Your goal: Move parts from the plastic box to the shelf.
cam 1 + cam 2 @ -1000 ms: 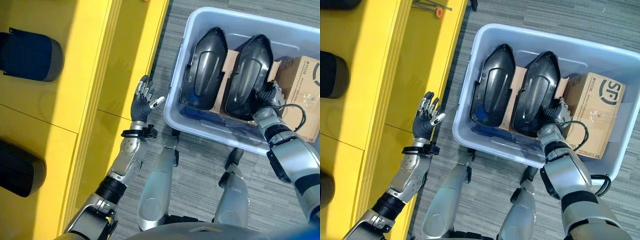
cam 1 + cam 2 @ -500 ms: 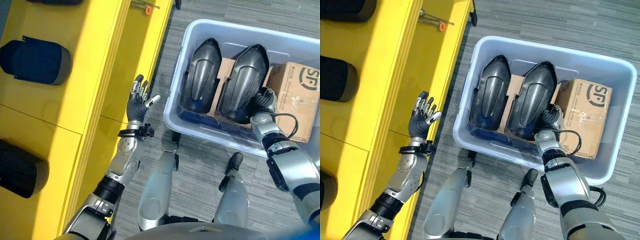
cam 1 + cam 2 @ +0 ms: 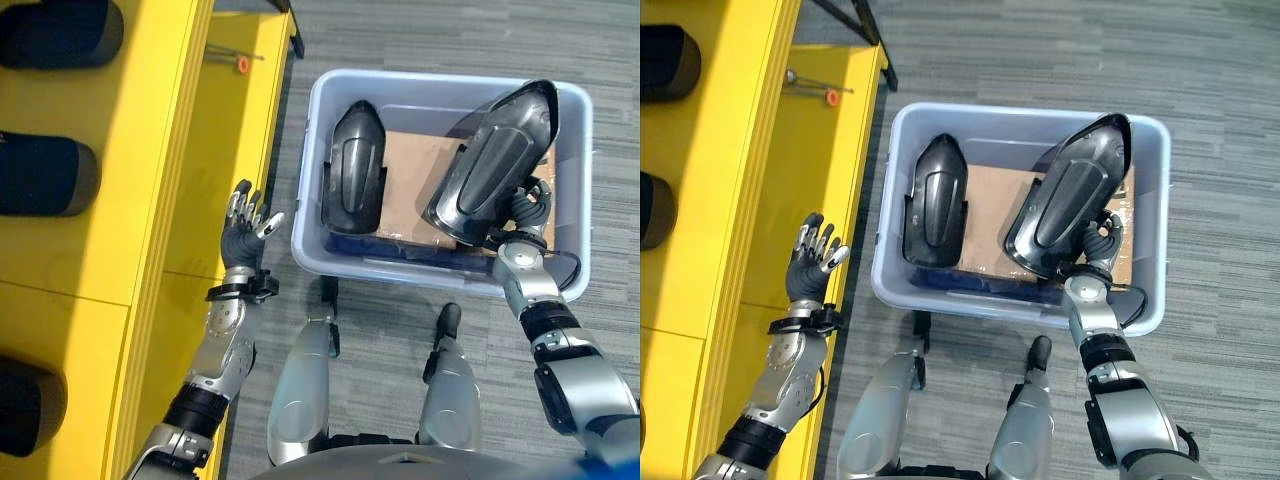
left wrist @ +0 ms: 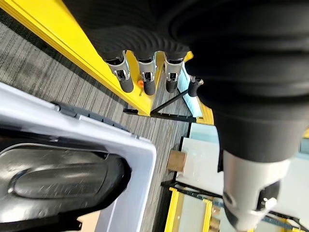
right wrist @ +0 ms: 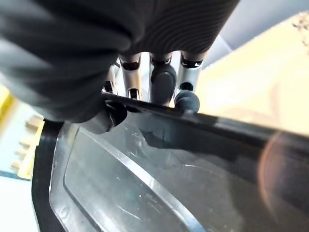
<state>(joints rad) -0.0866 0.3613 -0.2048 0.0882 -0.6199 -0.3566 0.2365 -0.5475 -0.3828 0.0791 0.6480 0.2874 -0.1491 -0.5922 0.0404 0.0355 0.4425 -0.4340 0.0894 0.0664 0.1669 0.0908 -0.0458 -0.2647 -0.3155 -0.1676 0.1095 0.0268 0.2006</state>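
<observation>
Your right hand [image 3: 1098, 238]: fingers clamped on black part [image 3: 1065, 195], tilted above plastic box [image 3: 890, 160]. Left hand [image 3: 807, 268]: fingers spread, beside yellow shelf [image 3: 730, 150].

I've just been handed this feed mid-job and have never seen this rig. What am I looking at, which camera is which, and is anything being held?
This is a two-legged humanoid robot. The two wide pictures come from its head cameras, looking down. The two close pictures come from cameras on its wrists.

On the grey floor stands a pale plastic box. Beside it, on the robot's left, is a yellow shelf with dark parts already on it.

The right hand grips the edge of a black moulded part, tilted up with its far end above the box rim. The right wrist view shows its fingers curled over that edge. A second black part lies in the box on brown cardboard.

The left hand is open and empty by the shelf edge.
</observation>
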